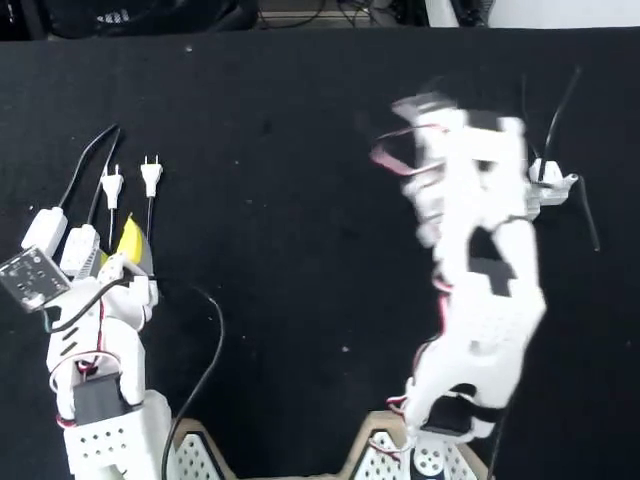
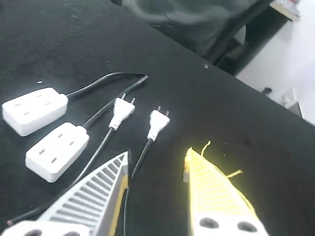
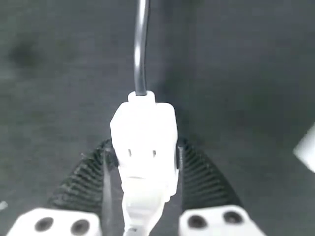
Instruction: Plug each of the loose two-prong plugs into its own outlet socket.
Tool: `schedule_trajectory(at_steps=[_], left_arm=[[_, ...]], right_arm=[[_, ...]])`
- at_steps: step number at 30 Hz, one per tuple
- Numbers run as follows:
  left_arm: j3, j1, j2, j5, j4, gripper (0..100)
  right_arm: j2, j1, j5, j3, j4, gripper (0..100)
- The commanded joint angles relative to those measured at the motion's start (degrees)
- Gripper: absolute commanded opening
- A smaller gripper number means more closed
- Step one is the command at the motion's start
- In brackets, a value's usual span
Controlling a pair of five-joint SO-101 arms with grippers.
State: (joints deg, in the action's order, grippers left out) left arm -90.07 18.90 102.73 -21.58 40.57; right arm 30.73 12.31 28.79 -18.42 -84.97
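Observation:
Two loose white two-prong plugs (image 2: 122, 110) (image 2: 157, 123) lie side by side on the black table, prongs pointing away from my left gripper. In the high view the plugs (image 1: 112, 185) (image 1: 151, 176) are at the far left. Beside them lie two white outlet sockets (image 2: 34, 109) (image 2: 56, 150) on black cables. My left gripper (image 2: 153, 162) hovers open just short of the plugs, nothing between its fingers. My right gripper (image 3: 141, 152) is shut on another white socket (image 3: 142, 128) with two slots and a black cable. The right arm (image 1: 480, 250) is blurred at mid-right.
A white socket piece with black cables (image 1: 550, 185) lies on the table right of the right arm. A black cable (image 1: 205, 370) loops beside the left arm's base. The black tabletop (image 1: 300, 200) between the arms is bare.

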Motion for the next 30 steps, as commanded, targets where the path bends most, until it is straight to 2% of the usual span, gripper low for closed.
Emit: schedule_trajectory(at_steps=[1,6,11,21,27,30], left_arm=[[0.1,-2.3,0.2,1.9,-0.9,19],[-0.7,-2.3,0.2,2.0,-1.2,19],[-0.8,-2.3,0.2,2.0,-1.2,19],[-0.8,-2.3,0.2,2.0,-1.2,19],[-0.8,-2.3,0.2,2.0,-1.1,19],[-0.8,-2.4,0.2,2.0,-1.2,19]], right_arm=[[-1.5,5.4,-0.4,-7.5,-0.5,1.1],[4.2,7.1,-0.1,-13.0,0.0,1.1],[14.0,8.4,0.0,-25.5,-0.9,1.1],[31.5,9.1,0.1,-51.5,-10.6,1.7],[39.1,8.4,-0.3,-62.5,-14.8,18.9],[40.1,7.7,-0.4,-66.7,-15.6,22.7]])
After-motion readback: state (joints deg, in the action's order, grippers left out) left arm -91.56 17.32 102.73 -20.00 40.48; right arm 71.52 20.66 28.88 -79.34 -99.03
